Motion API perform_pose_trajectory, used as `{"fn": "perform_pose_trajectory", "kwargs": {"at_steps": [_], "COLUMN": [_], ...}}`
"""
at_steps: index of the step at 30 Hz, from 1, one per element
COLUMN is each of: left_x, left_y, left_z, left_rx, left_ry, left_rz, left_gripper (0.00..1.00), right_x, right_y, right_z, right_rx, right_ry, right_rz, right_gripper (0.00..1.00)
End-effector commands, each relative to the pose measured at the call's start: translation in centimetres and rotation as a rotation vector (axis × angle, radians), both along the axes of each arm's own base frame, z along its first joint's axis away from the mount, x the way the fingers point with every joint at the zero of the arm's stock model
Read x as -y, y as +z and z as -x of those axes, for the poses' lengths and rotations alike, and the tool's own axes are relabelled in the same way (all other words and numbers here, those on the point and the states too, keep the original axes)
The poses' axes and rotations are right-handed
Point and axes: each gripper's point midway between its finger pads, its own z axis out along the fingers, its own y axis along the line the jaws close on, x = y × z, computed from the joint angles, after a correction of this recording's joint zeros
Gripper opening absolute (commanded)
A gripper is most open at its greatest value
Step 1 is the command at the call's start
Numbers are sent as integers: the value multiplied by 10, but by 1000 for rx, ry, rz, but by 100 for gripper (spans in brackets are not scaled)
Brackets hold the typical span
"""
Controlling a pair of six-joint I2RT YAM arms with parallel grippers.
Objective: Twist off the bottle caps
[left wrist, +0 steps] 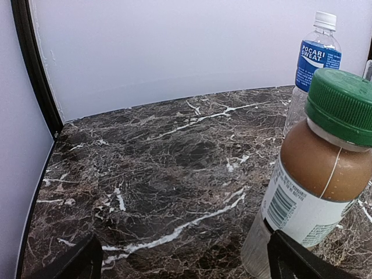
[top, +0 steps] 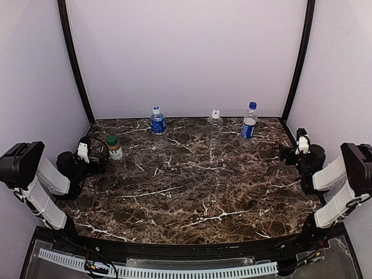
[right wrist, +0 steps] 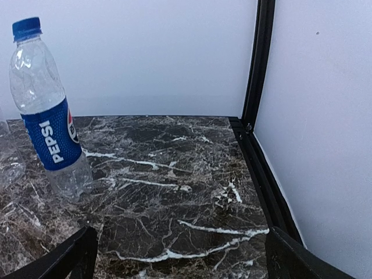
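Four bottles stand on the marble table point(top: 192, 192), all capped. The brown coffee-drink bottle point(top: 114, 149) with a green cap and white label is at the left. A blue-label Pocari Sweat bottle point(top: 157, 122), a plain clear bottle point(top: 215, 125) and a blue-label Pepsi bottle point(top: 249, 122) line the back. My left gripper point(top: 100, 163) is open and empty, right beside the brown bottle point(left wrist: 314, 180), which stands just ahead of its right finger point(left wrist: 293, 261). My right gripper point(top: 286, 153) is open and empty, with the Pepsi bottle point(right wrist: 49, 122) ahead to its left.
White walls with black corner posts point(top: 75, 64) enclose the table on three sides. The right post and wall point(right wrist: 256, 87) run close to the right gripper. The Pocari bottle point(left wrist: 317, 58) stands behind the brown one in the left wrist view.
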Motion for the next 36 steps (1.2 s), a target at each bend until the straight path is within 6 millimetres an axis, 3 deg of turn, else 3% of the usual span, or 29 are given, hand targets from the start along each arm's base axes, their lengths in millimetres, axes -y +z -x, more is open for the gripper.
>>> {"fn": "perform_pose_trajectory", "kwargs": {"at_steps": [1,7,11,18,20,22,27,28,29,30,31,32,33,34,35,36], "left_x": [4,5,-7,-16,-30,-54,-79,-81,-78,-69,-59,-40,-23,-2,17,26], "left_y": [6,6,9,17,20,38,69,91,80,112,91,122,105,132,120,139], "left_z": [-2,-2,-1,2,-3,-18,-20,-24,-23,-32,-25,-31,-15,-11,14,18], "left_rx": [14,13,20,38,-12,-55,-16,20,-59,-22,-167,-144,-295,-263,-386,-376], "left_ry": [-20,-21,44,93,134,214,245,226,204,119,65,-89,-179,-343,-440,-495], "left_rz": [-7,-10,7,34,73,141,115,103,104,63,81,47,88,47,53,26], "left_gripper": [100,100,100,100,100,100,100,100,100,97,93,81,76,71,71,74], "right_x": [6,-31,-52,-58,-56,-55,-55,-56,-58,-59,-61,-64,-67,-72,-78,-86], "right_y": [48,110,138,164,167,171,184,187,192,195,199,202,204,207,210,211], "right_z": [-10,8,26,45,50,55,62,62,63,62,62,60,59,58,57,56], "right_rx": [-4,46,81,44,37,44,79,79,79,76,67,52,35,18,-1,-25], "right_ry": [-38,161,272,286,270,262,262,268,277,283,289,301,313,329,350,371], "right_rz": [-42,-213,-311,-373,-381,-384,-405,-410,-414,-416,-421,-425,-427,-427,-424,-416], "right_gripper": [99,99,99,99,99,99,99,99,99,99,98,98,98,99,99,99]}}
